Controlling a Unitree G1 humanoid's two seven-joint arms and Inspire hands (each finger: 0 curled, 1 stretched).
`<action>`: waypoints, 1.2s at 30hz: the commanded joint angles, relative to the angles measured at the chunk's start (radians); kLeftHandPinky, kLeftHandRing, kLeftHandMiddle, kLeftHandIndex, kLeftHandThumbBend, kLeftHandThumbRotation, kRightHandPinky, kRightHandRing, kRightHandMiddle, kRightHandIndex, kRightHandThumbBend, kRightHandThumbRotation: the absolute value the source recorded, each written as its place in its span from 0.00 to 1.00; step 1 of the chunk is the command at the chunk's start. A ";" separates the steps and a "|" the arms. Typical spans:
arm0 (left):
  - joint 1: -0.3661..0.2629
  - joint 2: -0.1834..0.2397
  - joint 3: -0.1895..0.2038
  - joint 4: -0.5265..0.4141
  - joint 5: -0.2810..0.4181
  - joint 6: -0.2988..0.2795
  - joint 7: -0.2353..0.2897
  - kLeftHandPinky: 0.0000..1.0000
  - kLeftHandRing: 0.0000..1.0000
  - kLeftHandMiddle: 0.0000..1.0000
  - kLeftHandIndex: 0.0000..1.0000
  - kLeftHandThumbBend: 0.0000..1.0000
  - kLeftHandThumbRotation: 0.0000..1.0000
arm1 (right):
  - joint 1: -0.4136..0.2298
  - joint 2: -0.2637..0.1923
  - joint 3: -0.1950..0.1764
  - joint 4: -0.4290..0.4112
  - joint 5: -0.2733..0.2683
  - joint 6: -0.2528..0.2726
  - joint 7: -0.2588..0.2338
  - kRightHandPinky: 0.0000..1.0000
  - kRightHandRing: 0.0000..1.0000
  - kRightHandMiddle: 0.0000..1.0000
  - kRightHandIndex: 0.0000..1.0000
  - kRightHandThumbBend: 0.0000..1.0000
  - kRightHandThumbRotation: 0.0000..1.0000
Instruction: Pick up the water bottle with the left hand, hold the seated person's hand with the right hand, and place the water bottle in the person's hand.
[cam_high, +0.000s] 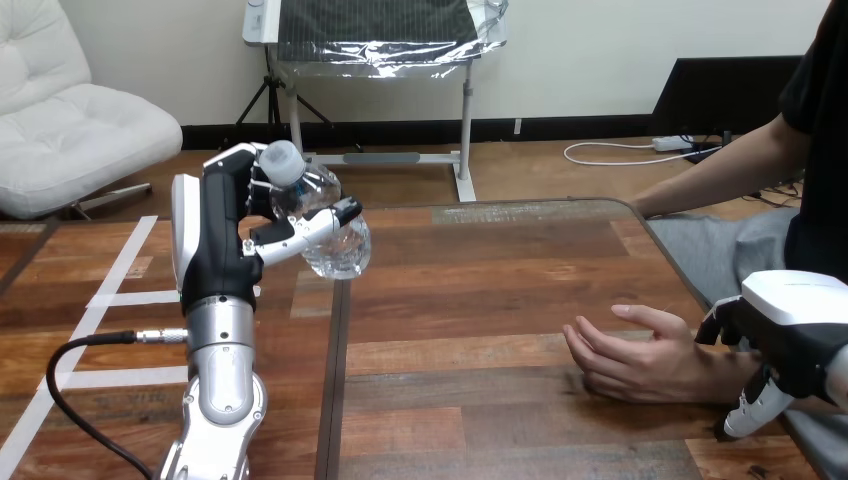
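Note:
My left hand (215, 225) is raised above the table's left part, its fingers and thumb curled round a clear water bottle (320, 215) with a pale cap. The bottle tilts, cap up and to the left. The person's hand (635, 355) rests on its side, thumb up, on the table at the right, fingers slightly curled and holding nothing. My right hand (790, 335) sits at the person's wrist, its white back facing the camera. Its fingers reach down round the wrist on both sides.
The wooden table (480, 280) has a dark seam running front to back near its middle-left. White tape lines (120, 295) mark the left portion. The person's other arm (720, 175) reaches down past the table's far right corner.

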 joint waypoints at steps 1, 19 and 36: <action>-0.039 0.014 0.014 -0.067 -0.007 -0.032 -0.004 0.43 0.45 0.46 0.46 0.75 0.00 | -0.076 -0.017 0.022 0.031 -0.002 -0.007 -0.035 0.71 0.77 0.79 0.77 0.74 0.00; -0.027 0.014 0.017 -0.095 -0.015 -0.032 -0.024 0.41 0.43 0.46 0.47 0.74 0.00 | -0.113 -0.025 0.060 0.141 -0.009 -0.036 -0.126 0.68 0.75 0.78 0.77 0.74 0.00; -0.021 0.011 0.018 -0.108 -0.018 -0.039 -0.027 0.41 0.44 0.46 0.47 0.73 0.00 | -0.147 -0.027 0.083 0.196 -0.022 -0.020 -0.152 0.69 0.78 0.81 0.78 0.71 0.03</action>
